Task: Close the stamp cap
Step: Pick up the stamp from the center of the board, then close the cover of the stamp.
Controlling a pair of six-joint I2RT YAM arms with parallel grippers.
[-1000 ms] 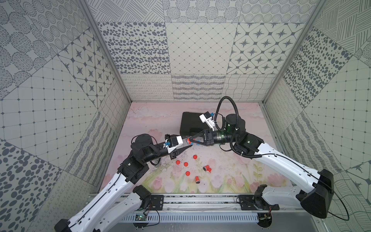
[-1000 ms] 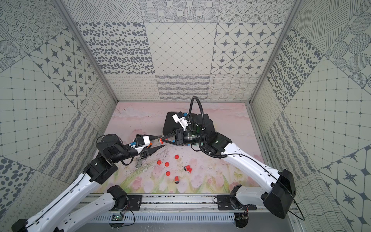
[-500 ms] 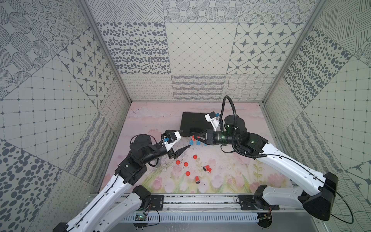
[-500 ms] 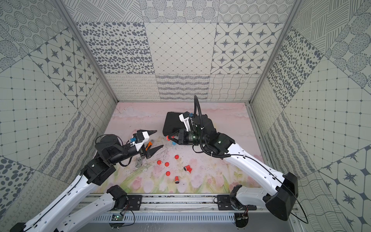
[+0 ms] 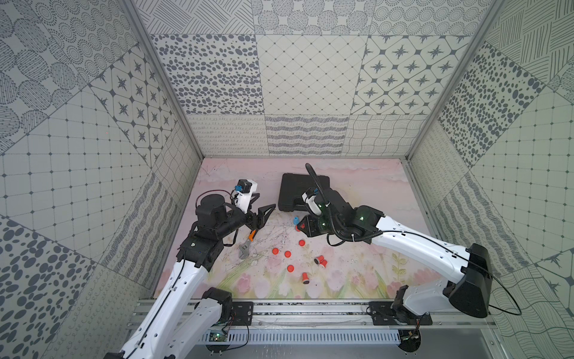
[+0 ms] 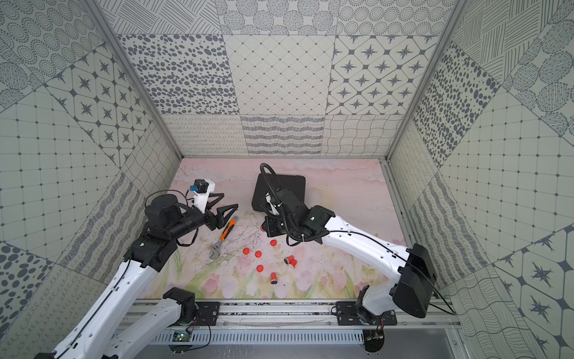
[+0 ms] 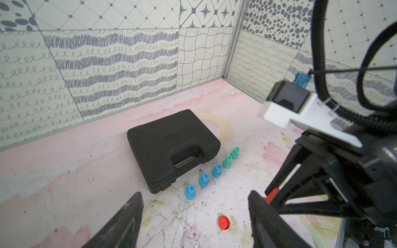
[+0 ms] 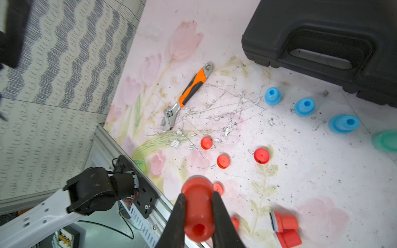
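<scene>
Right claw [image 8: 198,194] is clamped on the red stamp [image 8: 197,216], which is held over the mat's middle, just near of the black case [image 8: 322,43]. Left claw [image 7: 194,204] is spread wide, nothing gripped. If the stamp's released tilted, it could be toppled among the 4 loose red caps [image 8: 261,155].

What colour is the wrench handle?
The handle is orange and black, clearest in the right wrist view.

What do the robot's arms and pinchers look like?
The left arm and right arm are smooth white tubes with chunky black joints. A ribbed black cable loops over the right one, where small green lights glow. The left gripper and right gripper each have two black, pointed fingers with triangle-shaped frames.
</scene>
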